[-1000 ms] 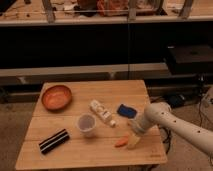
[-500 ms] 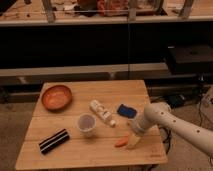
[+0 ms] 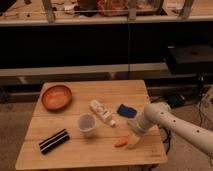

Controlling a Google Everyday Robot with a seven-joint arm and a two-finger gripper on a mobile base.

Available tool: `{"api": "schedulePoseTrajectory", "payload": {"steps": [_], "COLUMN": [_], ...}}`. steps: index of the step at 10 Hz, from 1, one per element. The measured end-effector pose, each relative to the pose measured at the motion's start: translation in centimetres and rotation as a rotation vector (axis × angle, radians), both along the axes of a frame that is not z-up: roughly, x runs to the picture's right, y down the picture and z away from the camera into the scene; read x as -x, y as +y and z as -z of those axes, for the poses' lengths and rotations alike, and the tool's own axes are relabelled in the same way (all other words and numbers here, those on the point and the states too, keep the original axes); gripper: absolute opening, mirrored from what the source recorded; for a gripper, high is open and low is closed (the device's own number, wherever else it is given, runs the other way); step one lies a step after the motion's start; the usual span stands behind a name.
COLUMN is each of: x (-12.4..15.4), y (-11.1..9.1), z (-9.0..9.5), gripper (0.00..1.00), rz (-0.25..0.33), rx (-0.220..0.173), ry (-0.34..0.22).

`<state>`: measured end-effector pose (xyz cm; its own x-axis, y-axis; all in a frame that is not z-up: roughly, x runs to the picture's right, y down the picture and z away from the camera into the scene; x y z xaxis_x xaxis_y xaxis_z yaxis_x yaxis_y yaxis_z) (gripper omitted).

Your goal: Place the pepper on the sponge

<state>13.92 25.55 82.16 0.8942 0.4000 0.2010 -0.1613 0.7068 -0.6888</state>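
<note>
One wooden table (image 3: pixel 115 90) carries, left to right: one black block with white stripes (image 3: pixel 54 141), one round orange bowl (image 3: pixel 56 96), one pale cup (image 3: pixel 87 124), one white tube-like bottle (image 3: pixel 102 112), one small orange pepper (image 3: pixel 121 143) near the front edge, and one dark blue sponge (image 3: pixel 126 110) apart behind it. The gripper (image 3: pixel 133 142) sits just right of the pepper; its parted or closed state cannot be told.

Wooden table (image 3: pixel 125 92) bearing bowl (image 3: pixel 56 96), cup (image 3: pixel 87 125), bottle (image 3: pixel 102 112), striped block (image 3: pixel 54 141), sponge (image 3: pixel 127 111), pepper (image 3: pixel 121 143), pincer (image 3: pixel 133 141) just beside pepper

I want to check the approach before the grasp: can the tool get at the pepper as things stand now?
Probably yes. The tool is low over the table, right beside the pepper, and nothing lies between them.
</note>
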Motion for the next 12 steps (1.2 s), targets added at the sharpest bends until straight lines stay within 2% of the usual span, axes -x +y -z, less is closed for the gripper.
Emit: {"api": "schedulePoseTrajectory", "payload": {"steps": [1,4,8,9,10,12], "x": [0.0,-0.5,-1.4,-1.7,-1.7,-1.6], "y": [0.0,-0.2,-1.0,-1.4,-1.8,-4.4], "z": [0.0,0.7,2.1,2.5,2.8,2.9], "gripper": [0.77,0.49,0.06,0.01,0.0,0.0], "rz": [0.0,-0.001,-0.025,-0.031,-0.035,-0.081], "rx": [0.0,-0.013,-0.059,-0.069,-0.076,-0.089], "ry": [0.0,0.016,0.043,0.054,0.063,0.105]}}
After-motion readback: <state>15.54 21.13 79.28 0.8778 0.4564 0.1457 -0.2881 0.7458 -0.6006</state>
